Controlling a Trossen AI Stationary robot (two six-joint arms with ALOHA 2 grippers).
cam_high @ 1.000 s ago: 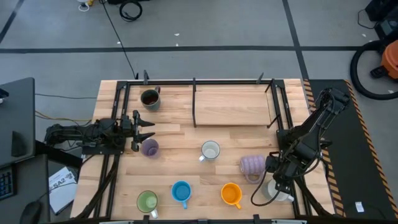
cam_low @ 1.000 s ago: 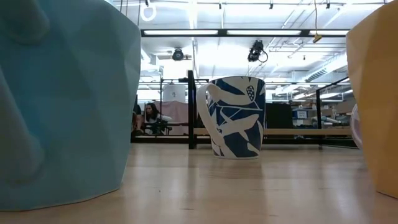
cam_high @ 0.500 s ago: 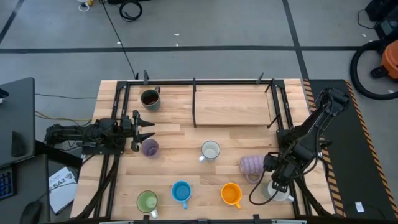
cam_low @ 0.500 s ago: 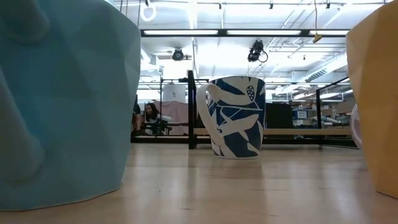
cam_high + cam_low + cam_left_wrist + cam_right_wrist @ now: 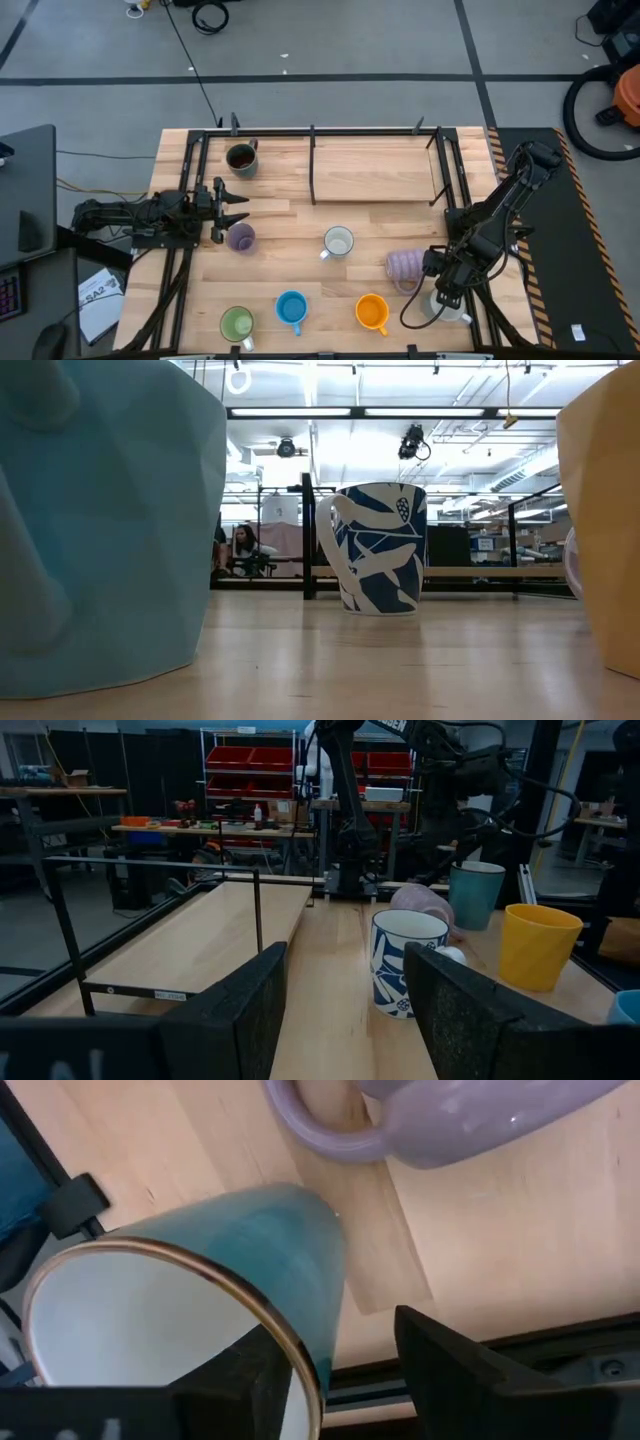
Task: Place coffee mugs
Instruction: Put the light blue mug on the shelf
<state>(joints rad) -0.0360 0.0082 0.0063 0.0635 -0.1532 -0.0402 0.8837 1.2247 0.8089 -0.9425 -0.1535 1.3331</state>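
Teal-walled and white inside, a mug point(image 5: 190, 1320) sits under the right gripper point(image 5: 447, 297) at the lower right of the overhead frame, the fingers straddling its rim without visibly pinching it. A ribbed lavender mug point(image 5: 404, 266) lies just beside it. Along the bottom edge stand the green mug point(image 5: 237, 324), blue mug point(image 5: 291, 308) and orange mug point(image 5: 371, 312). At centre left, the left gripper point(image 5: 243, 208) hangs spread beside the small lilac mug point(image 5: 240, 237); a white patterned mug point(image 5: 338, 242) stands mid-table.
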